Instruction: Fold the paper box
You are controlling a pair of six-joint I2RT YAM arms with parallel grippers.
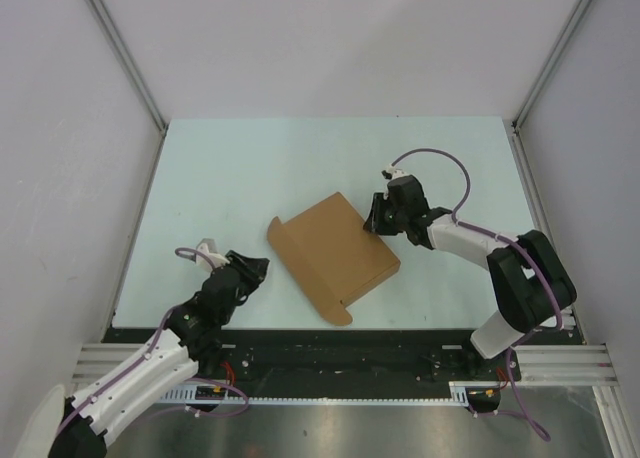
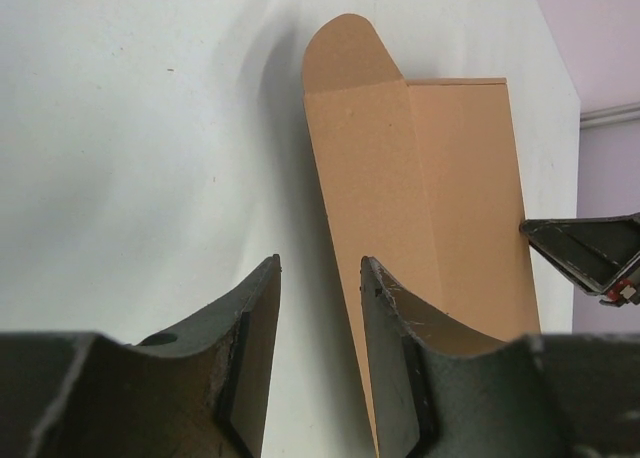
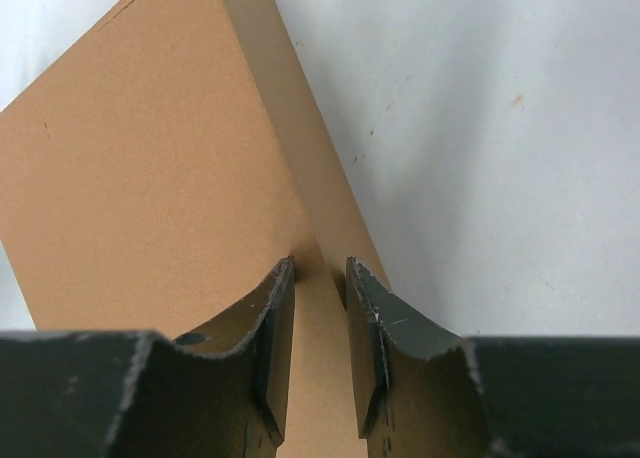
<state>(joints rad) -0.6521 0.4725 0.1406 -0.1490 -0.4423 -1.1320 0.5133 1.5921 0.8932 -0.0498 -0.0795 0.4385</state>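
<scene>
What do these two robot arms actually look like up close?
Both are built from white tube-like links joined by chunky black joints. The left arm and right arm each carry a thin lilac cable looping along the outside. The left gripper and right gripper are black, each with two curved, tapering fingers scuffed pale along their edges.

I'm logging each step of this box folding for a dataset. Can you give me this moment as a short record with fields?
box: brown cardboard, lying flat mid-table, skewed
tab: rounded, sticking out at the box's near end
table: pale green
left fingers: open, nothing between them, left of the box and apart from it
right fingers: straddling the box's far right edge; whether they grip it is unclear
</scene>
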